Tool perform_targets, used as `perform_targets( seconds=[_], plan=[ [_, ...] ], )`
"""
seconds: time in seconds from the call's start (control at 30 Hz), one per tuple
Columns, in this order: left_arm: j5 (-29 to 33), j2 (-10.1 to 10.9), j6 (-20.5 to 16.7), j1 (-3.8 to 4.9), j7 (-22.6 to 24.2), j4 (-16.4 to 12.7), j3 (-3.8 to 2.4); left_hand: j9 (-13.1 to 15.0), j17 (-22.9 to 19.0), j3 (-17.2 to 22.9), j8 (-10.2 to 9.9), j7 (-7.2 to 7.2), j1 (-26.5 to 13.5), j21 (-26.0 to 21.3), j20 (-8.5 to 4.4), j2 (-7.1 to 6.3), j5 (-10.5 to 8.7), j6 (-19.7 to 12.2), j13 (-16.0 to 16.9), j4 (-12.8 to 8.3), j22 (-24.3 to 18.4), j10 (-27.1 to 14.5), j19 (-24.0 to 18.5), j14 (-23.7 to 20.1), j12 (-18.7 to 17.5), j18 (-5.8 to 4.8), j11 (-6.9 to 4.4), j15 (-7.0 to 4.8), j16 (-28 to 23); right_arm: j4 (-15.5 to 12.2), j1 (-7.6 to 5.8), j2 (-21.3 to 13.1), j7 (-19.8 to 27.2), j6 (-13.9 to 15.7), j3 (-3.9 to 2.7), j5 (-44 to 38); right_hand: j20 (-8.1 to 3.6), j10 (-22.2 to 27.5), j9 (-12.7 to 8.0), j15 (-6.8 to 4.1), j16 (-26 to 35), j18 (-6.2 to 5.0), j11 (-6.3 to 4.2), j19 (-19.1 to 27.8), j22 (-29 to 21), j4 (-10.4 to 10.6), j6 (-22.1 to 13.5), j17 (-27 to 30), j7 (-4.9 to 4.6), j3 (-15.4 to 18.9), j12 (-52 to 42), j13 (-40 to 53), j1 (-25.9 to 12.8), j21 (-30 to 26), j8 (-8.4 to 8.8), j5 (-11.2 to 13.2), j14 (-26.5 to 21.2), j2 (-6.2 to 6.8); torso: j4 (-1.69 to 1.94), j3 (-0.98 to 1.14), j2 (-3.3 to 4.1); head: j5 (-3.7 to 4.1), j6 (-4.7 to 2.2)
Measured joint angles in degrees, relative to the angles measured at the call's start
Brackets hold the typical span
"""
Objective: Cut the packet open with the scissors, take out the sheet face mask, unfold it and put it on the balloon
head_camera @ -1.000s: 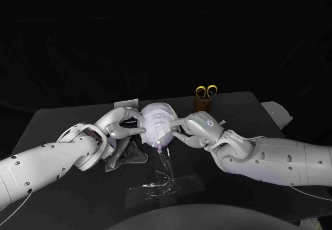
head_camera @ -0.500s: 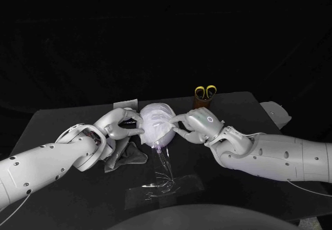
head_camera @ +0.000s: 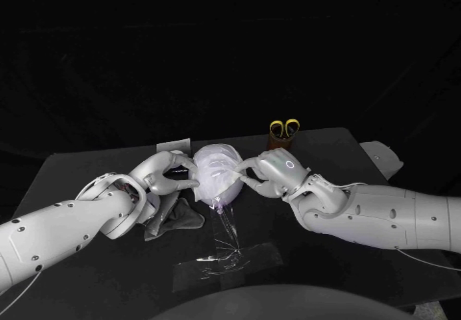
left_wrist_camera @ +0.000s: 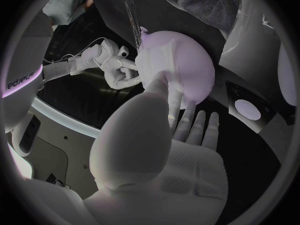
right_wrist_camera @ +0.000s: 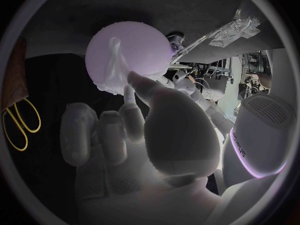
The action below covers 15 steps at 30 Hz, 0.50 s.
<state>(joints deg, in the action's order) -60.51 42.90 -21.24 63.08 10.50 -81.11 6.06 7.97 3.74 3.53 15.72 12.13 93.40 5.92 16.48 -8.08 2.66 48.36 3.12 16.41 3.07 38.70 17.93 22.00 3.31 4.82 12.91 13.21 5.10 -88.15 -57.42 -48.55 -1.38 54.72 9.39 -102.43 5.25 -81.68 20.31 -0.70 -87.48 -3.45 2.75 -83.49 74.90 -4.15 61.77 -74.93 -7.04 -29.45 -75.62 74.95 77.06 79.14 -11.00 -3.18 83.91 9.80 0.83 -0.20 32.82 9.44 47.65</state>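
A pale lilac balloon (head_camera: 217,181) stands at the table's middle with the white sheet mask (head_camera: 219,161) draped over its upper front. My left hand (head_camera: 165,172) is at the balloon's left side and rests its spread fingers on the mask's edge there. Opposite it, my right hand (head_camera: 271,172) pinches the mask's right edge. The left wrist view has the balloon (left_wrist_camera: 190,70), the mask (left_wrist_camera: 155,60) and the right hand's fingertips (left_wrist_camera: 120,71) on it. The right wrist view shows the balloon (right_wrist_camera: 128,47) with the mask (right_wrist_camera: 114,74). The yellow-handled scissors (head_camera: 284,126) stand in a brown holder (head_camera: 280,142).
The clear cut packet (head_camera: 226,256) lies crumpled on the table near the front, under the balloon's string. A dark cloth (head_camera: 175,217) lies beside my left forearm. A pale flat piece (head_camera: 174,144) lies behind the left hand. The table's right edge is by a white part (head_camera: 380,157).
My right hand has shifted a little, its fingers holding the mask's right edge. The left hand has hardly moved.
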Motion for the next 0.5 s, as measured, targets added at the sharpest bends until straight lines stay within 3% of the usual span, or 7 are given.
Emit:
perform_targets(
  seconds=[0.13,0.2,0.23,0.3,0.5],
  plan=[
    [0.05,0.00,0.11,0.00,-0.08,0.01,-0.01,-0.02,0.00,-0.05,0.00,0.17,0.00,0.00,0.00,0.00,0.00,-0.16,0.00,-0.05,0.00,0.00,0.00,0.00,0.00,0.01,0.00,0.00,0.00,0.03,-0.01,0.12,-0.41,0.02,0.00,-0.26,-0.22,-0.31,0.46,-0.16,-0.30,0.00,-0.31,-0.21,0.00,0.24,0.97,0.03,0.39,-0.21,-0.36,0.00,-0.03,0.46,-0.95,0.00,0.16,-0.03,-0.01,0.01,0.00,0.00,-0.03],
    [0.08,0.00,0.15,0.00,-0.12,0.01,-0.01,-0.02,0.00,-0.05,0.00,0.17,0.00,0.00,0.00,0.00,0.00,-0.16,0.00,-0.05,0.00,0.00,0.00,0.00,0.00,0.02,0.00,0.00,0.00,-0.03,-0.01,0.12,-0.63,0.03,-0.01,-0.37,-0.24,-0.71,0.75,-0.77,-0.62,0.00,-0.71,-0.22,0.01,1.35,1.60,0.03,1.01,-1.02,-0.44,0.00,-0.23,1.07,-1.87,0.00,0.10,-1.79,-0.01,0.01,0.01,0.00,-0.04],
    [0.11,0.00,0.18,0.00,-0.14,0.01,-0.01,-0.02,0.00,-0.05,0.00,0.17,0.00,0.00,0.00,0.00,0.00,-0.16,0.00,-0.05,0.00,0.00,0.00,0.00,0.00,0.02,0.00,0.00,0.00,-0.12,-0.02,0.10,-0.76,0.04,-0.01,-0.42,-0.40,-0.81,0.94,-0.86,-0.84,0.13,-1.02,-0.38,0.02,2.10,1.69,0.03,1.10,-1.77,-0.84,0.00,-0.46,1.44,-2.28,0.00,0.02,-3.13,-0.02,0.01,0.01,0.00,-0.04],
    [0.16,0.00,0.22,0.00,-0.18,0.01,-0.02,-0.02,0.00,-0.05,0.00,0.17,0.00,0.00,0.00,0.00,0.00,-0.17,0.00,-0.04,0.00,-0.01,0.00,0.00,0.00,0.01,0.02,0.00,0.00,-0.30,-0.02,0.01,-0.92,0.04,-0.01,-0.49,-0.56,-1.06,1.33,-0.97,-1.10,0.86,-1.27,-0.53,0.02,2.87,1.17,0.03,1.04,-3.25,-1.50,0.00,-0.53,1.97,-2.74,0.02,0.13,-4.52,-0.03,0.01,0.01,-0.01,-0.04],
    [0.32,0.00,0.33,0.00,-0.28,0.06,-0.02,-0.02,0.00,-0.22,-0.22,0.17,0.00,0.00,0.00,0.00,0.00,-0.16,0.01,0.13,0.00,-0.51,0.00,0.00,0.00,0.01,0.10,0.00,0.00,-1.29,-0.01,-0.52,-1.09,0.05,0.00,-0.60,-0.77,-2.06,2.63,-1.20,-2.12,0.86,-1.61,-0.48,0.05,3.22,0.46,0.02,1.35,-8.76,-4.13,-0.02,-0.71,3.30,-4.73,0.23,0.08,-5.53,-0.07,0.03,-0.02,-0.01,-0.03]
  ],
)
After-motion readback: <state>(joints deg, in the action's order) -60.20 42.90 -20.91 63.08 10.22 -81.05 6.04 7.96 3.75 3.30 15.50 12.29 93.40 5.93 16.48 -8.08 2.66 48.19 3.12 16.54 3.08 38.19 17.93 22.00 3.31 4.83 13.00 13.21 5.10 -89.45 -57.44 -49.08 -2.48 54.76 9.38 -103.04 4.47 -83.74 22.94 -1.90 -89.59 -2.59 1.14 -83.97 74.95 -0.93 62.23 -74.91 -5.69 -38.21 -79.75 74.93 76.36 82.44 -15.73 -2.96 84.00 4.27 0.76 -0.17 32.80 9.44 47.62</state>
